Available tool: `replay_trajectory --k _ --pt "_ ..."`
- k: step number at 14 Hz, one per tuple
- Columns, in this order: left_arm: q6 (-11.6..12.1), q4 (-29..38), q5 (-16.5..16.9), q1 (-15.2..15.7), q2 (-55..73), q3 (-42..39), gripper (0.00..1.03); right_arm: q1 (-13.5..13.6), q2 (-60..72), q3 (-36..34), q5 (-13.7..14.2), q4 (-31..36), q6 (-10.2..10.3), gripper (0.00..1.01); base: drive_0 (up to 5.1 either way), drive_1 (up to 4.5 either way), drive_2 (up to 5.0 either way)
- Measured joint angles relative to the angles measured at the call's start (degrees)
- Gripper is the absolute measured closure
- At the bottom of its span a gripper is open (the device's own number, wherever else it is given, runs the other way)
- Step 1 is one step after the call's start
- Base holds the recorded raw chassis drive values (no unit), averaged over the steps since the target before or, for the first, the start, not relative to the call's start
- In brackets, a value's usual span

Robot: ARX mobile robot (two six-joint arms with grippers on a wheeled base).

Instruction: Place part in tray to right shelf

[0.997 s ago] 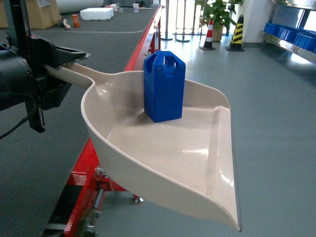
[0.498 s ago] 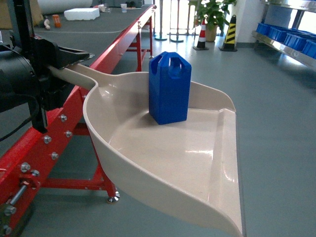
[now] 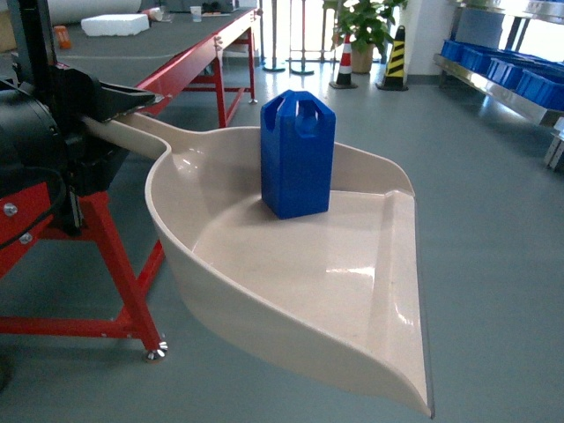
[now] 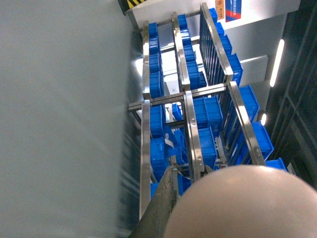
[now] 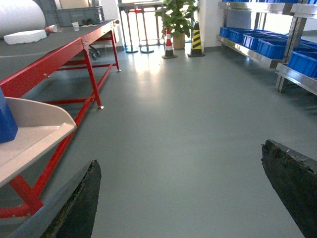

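My left gripper [image 3: 123, 110] is clamped on the handle of the cream plastic dustpan-shaped tray [image 3: 352, 291]; the small bright-blue plastic block [image 3: 297, 154] stands upright inside. My right gripper [image 5: 183, 193] hangs spread, empty. Steel shelf [image 3: 493, 84] far right

Bright blue part [image 3: 297, 154] in cream tray [image 3: 352, 291]; red conveyor frame [image 3: 115, 264]; blue crates [image 3: 511, 75]; black-yellow striped cone [image 3: 394, 57]; grey floor [image 5: 188, 124].
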Motion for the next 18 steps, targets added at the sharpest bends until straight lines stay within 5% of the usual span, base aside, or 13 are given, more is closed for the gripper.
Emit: replay_trajectory --k 7,11,18 --pt "0.04 -0.07 -0.13 0.00 0.00 -0.02 0.91 0.00 0.00 0.00 0.00 -0.04 0.00 0.03 5.0 -2.41 -2.4" --pt "0.00 0.48 0.63 -0.94 0.00 0.00 0.91 0.24 0.00 0.00 0.24 -0.02 0.02 0.03 0.0 0.00 0.0" --pt "0.02 0.04 0.07 0.00 0.00 -0.13 0.91 0.28 0.00 0.00 0.13 0.20 0.00 0.03 0.0 4.33 -4.3"
